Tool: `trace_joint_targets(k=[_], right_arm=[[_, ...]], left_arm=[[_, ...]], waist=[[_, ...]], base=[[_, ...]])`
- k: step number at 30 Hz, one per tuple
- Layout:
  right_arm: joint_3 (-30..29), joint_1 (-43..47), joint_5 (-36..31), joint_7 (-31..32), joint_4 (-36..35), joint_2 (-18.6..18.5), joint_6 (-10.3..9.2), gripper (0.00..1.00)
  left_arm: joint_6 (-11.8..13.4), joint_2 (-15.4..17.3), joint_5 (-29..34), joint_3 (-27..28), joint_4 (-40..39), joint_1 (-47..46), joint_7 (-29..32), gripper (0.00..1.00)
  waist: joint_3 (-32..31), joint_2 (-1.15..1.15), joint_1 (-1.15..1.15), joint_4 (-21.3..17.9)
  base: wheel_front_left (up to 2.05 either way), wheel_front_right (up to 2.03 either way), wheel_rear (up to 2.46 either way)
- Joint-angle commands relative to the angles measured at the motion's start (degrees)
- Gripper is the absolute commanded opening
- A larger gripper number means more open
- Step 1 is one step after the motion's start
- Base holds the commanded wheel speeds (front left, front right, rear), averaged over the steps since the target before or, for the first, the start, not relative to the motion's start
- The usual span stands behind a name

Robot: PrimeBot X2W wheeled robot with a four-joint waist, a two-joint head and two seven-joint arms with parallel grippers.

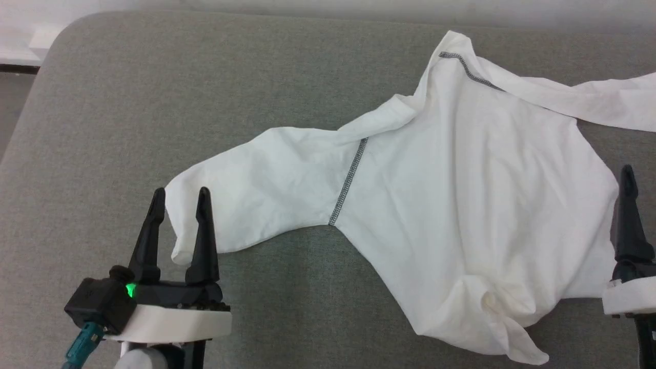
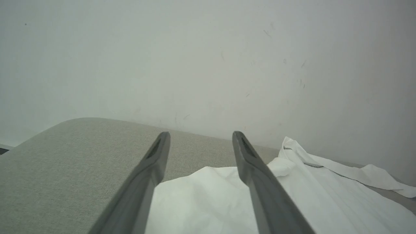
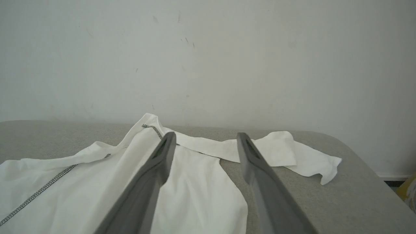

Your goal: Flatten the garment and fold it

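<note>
both jaws open over the garment (image 1: 461, 179)

left gripper (image 1: 182, 192) parted, nothing pinched, the sleeve cuff (image 1: 177, 246) lying between its fingers; contact, can't call it. arm raised, fingers running out across the grey cushion (image 1: 154, 102). right gripper (image 3: 206, 134) spread too, empty, shirt edge beneath one finger, bare cushion beneath the other. the body lies rumpled between the two grippers. past the right tips the far sleeve (image 3: 282, 149) trails, then the pale wall (image 3: 208, 65).

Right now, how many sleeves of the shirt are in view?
2. The near sleeve stretches left, cuff by the open left end effector. The far sleeve runs right along the back, past the head view's edge. Neither looks tucked under.
</note>
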Motion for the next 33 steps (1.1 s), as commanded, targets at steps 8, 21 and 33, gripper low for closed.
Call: trace_joint_targets(k=[8,21,33], right_arm=[[-0.9,1.7,2.6,-2.0,-1.6,0.1,-0.11,1.00],[1.0,-0.6,4.5,-3.2,-0.5,0.1,-0.11,1.00],[1.4,-1.7,5.6,-4.9,0.4,0.1,-0.11,1.00]], left_arm=[[-2.1,4.0,3.9,-5.8,1.9,-7.9,1.5,1.00],[-2.6,14.7,4.0,-27.8,19.3,-35.3,16.8,1.00],[-2.6,17.7,2.8,-34.0,31.7,-44.5,16.9,1.00]], waist=[[1.0,0.00,0.02,-3.2],[8.7,0.00,0.02,-7.3],[13.2,0.00,0.02,-9.9]], base=[[0.00,0.00,0.00],[0.00,0.00,0.00],[0.00,0.00,0.00]])
